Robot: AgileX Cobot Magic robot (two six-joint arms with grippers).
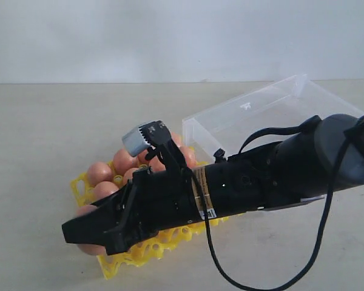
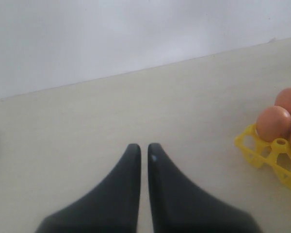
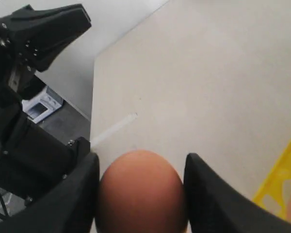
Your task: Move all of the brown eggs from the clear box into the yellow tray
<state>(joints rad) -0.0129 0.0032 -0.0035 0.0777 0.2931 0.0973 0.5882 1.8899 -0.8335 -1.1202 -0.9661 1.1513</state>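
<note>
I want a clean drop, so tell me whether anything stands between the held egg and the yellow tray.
Nothing visible does. The right gripper holds a brown egg near the yellow tray; only bare table shows between. In the exterior view the arm hides the cups beneath.

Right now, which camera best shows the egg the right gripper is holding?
The right wrist view: the egg sits large and unblocked in the right gripper. In the exterior view the arm hides most of it; only slivers seem to show at the tip. The left wrist view shows only tray eggs.
</note>
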